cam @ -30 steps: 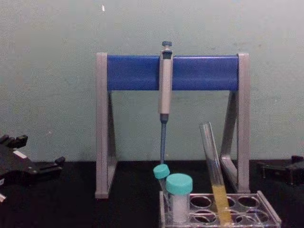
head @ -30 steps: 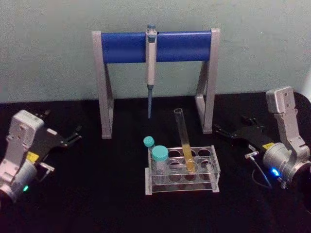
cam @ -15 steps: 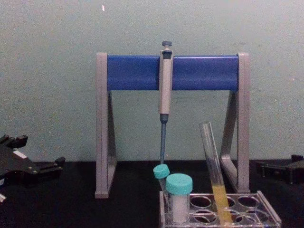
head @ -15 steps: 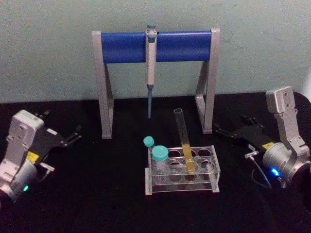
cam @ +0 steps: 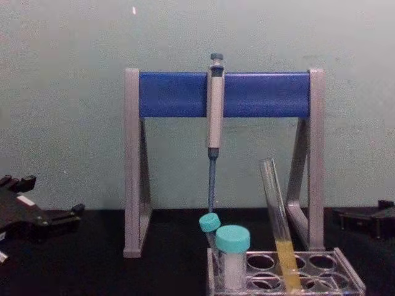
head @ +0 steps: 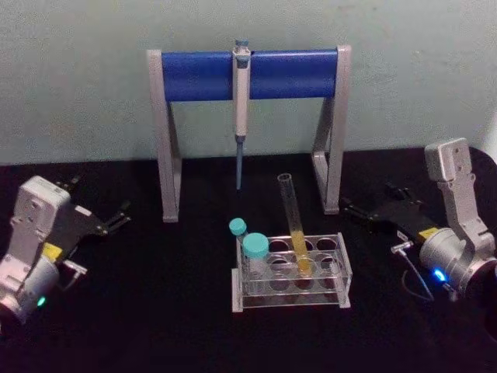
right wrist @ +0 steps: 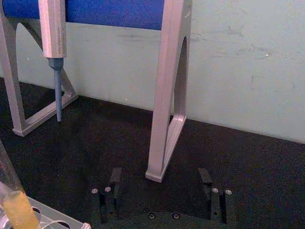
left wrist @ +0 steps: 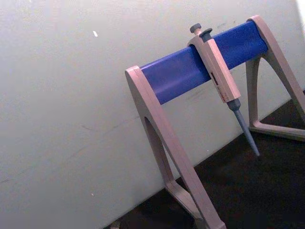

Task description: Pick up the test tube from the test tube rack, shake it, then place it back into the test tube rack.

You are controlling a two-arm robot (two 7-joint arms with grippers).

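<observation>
The scene is almost unchanged from the earlier frames: the test tube remains seated in the test tube rack, leaning toward the rack's left, with yellow-orange liquid in its lower part. The right gripper has not moved and the left gripper has kept its place. Both grippers stand released, fingers spread with nothing between them; in the right wrist view the right gripper's fingers sit well apart above the bench. The left gripper lies near the bench's left edge, the right gripper near its right edge, each well apart from the rack. The rack sits at the bench's middle, toward the front edge. Two teal-capped tubes occupy the rack's left end. Behind the rack stands a grey-and-blue pipette stand with a pipette hanging from its bar. The bench is black; a pale green wall closes the room behind.
</observation>
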